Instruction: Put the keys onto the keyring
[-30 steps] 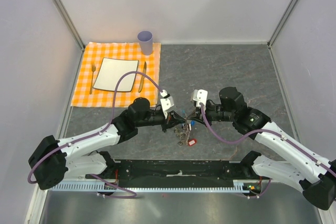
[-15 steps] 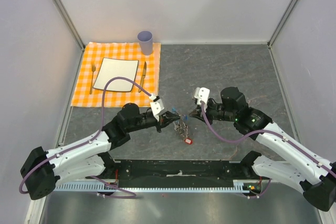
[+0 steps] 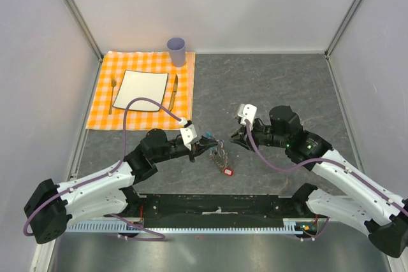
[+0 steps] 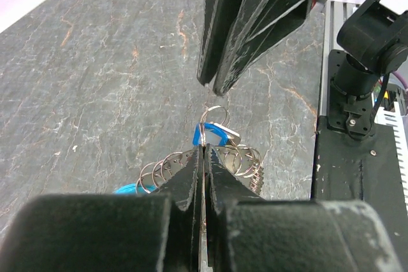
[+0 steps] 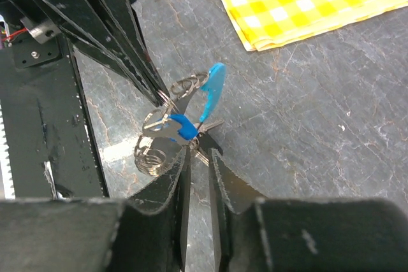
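The keyring, a silver chain of rings with a cyan clasp, hangs well above the dark table. My left gripper is shut on one of its thin rings. A key with a blue tag dangles from the bunch, and another key with a red tag hangs lowest. My right gripper stands open by a narrow gap just short of the blue-tagged key, with nothing between its fingers. In the top view the left gripper and right gripper face each other across the bunch.
An orange checked cloth lies at the back left with a white plate, fork, knife and a lilac cup. The black base rail runs along the near edge. Grey walls stand on three sides.
My left arm has pulled back to the left, carrying the keyring with it. The right gripper's jaws have parted slightly, and it now sits just clear of the blue-tagged key.
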Controlling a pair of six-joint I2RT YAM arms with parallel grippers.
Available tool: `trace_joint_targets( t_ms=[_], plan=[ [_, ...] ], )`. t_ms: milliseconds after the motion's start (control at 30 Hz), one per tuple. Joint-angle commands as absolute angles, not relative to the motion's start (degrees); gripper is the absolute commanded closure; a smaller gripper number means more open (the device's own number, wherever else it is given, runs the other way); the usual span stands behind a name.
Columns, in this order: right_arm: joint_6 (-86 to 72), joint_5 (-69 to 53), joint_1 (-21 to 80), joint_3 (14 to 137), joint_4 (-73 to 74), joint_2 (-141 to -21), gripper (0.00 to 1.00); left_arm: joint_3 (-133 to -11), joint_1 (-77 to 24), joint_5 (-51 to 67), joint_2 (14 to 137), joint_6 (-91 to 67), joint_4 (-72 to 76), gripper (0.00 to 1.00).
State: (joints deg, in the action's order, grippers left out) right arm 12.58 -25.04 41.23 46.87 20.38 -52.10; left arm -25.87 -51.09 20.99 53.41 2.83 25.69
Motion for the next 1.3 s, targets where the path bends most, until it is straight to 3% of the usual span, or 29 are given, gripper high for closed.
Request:
trace_joint_targets(
  t_ms=[0, 133, 267, 800, 1267],
  plan=[
    [5.9, -26.5, 41.2, 51.6, 18.8, -51.5, 0.73, -28.3, -51.0, 19.4, 54.3, 6.1, 27.6, 0.98],
    [0.2, -24.8, 41.2, 53.3, 18.7, -53.4, 0.67, -29.7, -51.1, 18.5, 55.6, 6.9, 26.9, 0.98],
    [-5.4, -22.9, 41.1, 54.4, 18.2, -54.7, 0.67, -30.5, -51.0, 18.1, 56.4, 7.4, 26.6, 0.98],
    [-12.4, -25.0, 41.3, 53.0, 16.1, -61.2, 0.81, -31.3, -51.0, 17.7, 56.7, 7.6, 25.8, 0.98],
    [-12.2, -26.5, 41.4, 53.3, 17.9, -63.0, 0.83, -32.0, -51.1, 16.3, 57.0, 8.0, 25.2, 0.98]
  ],
)
